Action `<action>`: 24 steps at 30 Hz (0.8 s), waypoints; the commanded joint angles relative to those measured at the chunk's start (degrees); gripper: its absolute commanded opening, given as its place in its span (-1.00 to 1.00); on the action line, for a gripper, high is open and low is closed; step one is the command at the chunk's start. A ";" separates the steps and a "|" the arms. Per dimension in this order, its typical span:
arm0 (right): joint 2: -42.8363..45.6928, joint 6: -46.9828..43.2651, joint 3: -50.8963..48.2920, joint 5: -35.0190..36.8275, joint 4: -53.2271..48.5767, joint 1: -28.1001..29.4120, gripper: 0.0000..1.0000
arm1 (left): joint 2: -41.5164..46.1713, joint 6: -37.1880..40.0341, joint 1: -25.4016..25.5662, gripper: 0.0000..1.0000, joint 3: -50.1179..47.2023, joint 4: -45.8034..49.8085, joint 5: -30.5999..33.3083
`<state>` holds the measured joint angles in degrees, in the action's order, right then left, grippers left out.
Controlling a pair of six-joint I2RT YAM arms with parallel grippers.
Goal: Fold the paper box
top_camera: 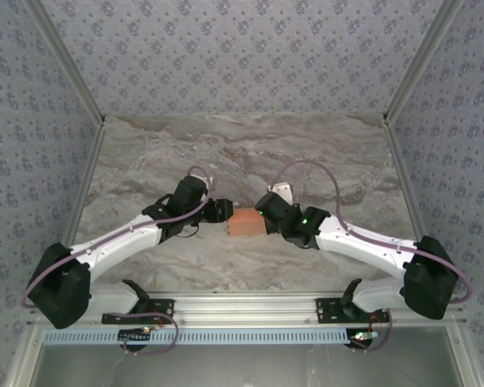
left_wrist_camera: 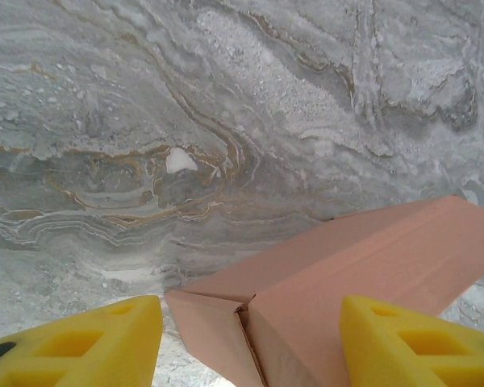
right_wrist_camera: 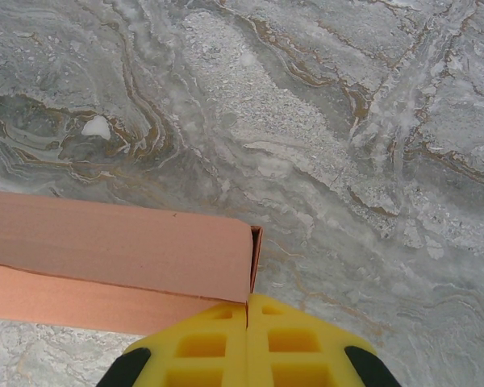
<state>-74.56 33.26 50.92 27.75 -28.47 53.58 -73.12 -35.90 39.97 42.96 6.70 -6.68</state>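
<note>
We take the paper box (top_camera: 244,224) as our marker: a salmon-orange cardboard carton, already folded into a flat rectangular shape. It is held up above the marble table (top_camera: 242,153) between the two arms.

The left gripper (top_camera: 221,211) sits at the box's left end. Seen from the left wrist, its jaws stand apart. One yellow finger (left_wrist_camera: 89,343) is clear of the box over bare marble, and the other is in front of the box's long face. The left gripper (left_wrist_camera: 250,316) thus straddles a corner of the paper box (left_wrist_camera: 363,258) without clamping it. At that corner a flap is tucked in, and a seam shows where two panels meet.

The right gripper (top_camera: 262,214) is at the box's right end. From the right wrist we see the right gripper (right_wrist_camera: 248,310) with its yellow pads pressed together, no gap between them. The thin end edge of the paper box (right_wrist_camera: 113,242) runs straight down into the line where the pads meet. The card seems pinched there, though the pads hide the contact itself.

Beyond the box's far edge, a small white patch (right_wrist_camera: 97,126) marks the grey veined marble.
</note>
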 commanded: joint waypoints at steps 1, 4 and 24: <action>-0.17 1.10 -0.56 1.96 -1.60 0.39 -0.93 | -1.63 0.18 -0.14 0.17 1.11 -0.72 -1.39; -0.45 1.04 -0.38 1.82 -1.50 0.47 -0.91 | -1.84 -0.39 -0.11 0.14 -0.91 -1.69 -1.77; 3.58 -3.71 6.56 -7.44 -7.81 0.27 -0.11 | -3.22 -1.26 2.23 0.09 -5.53 -3.59 0.69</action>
<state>-73.03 30.59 55.00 22.76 -33.15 53.78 -74.39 -37.63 41.58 37.98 -2.02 -7.46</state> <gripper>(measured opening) 0.436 0.543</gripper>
